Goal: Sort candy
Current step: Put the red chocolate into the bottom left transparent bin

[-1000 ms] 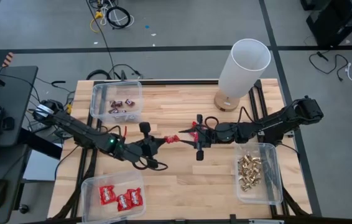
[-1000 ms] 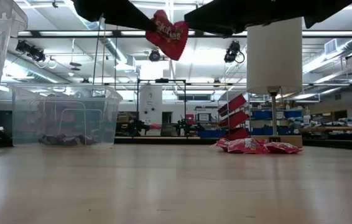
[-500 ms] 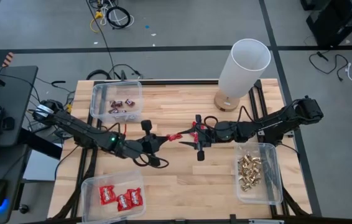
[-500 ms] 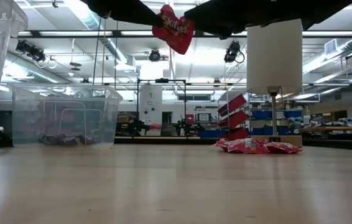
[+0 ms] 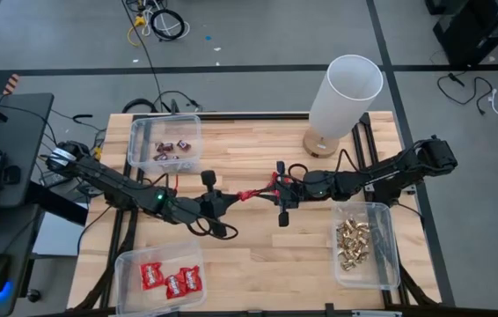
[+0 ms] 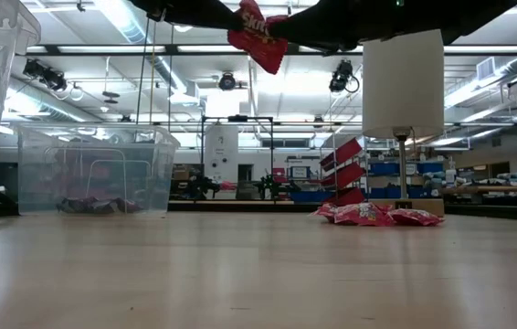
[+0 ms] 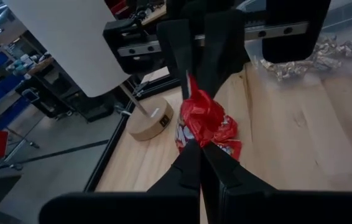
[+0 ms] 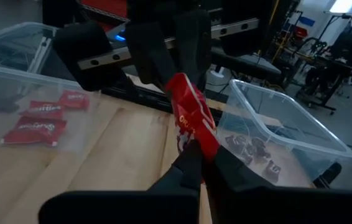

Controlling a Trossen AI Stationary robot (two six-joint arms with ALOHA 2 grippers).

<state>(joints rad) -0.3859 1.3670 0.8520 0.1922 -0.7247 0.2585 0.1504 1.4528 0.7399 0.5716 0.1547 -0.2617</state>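
Observation:
A shiny red candy packet (image 5: 249, 193) hangs in the air over the table's middle, between my two grippers. My left gripper (image 5: 234, 196) is shut on its left end and my right gripper (image 5: 269, 187) is shut on its right end. In the low view the packet (image 6: 257, 33) shows high above the tabletop under both dark arms. More red packets (image 6: 368, 215) lie on the table near the lamp's foot. My left gripper pinches the packet's one end (image 7: 196, 138) between its two fingers, coming nearly level from the table's left. The packet is clear of the table. My right gripper pinches the opposite end (image 8: 199, 140) between its two fingers, coming nearly level from the table's right. The crumpled packet spans the gap between the two grippers.
A clear bin with dark mini bars (image 5: 165, 145) stands at the far left, one with red packets (image 5: 163, 280) at the near left, one with gold-foil pieces (image 5: 355, 244) at the near right. A tall white lamp (image 5: 344, 97) stands at the far right.
My right gripper has shut on the free end of the red packet, which my left gripper kept holding. The packet has shifted a little toward the right gripper and turned, and now sits higher between the two arms in the low view.

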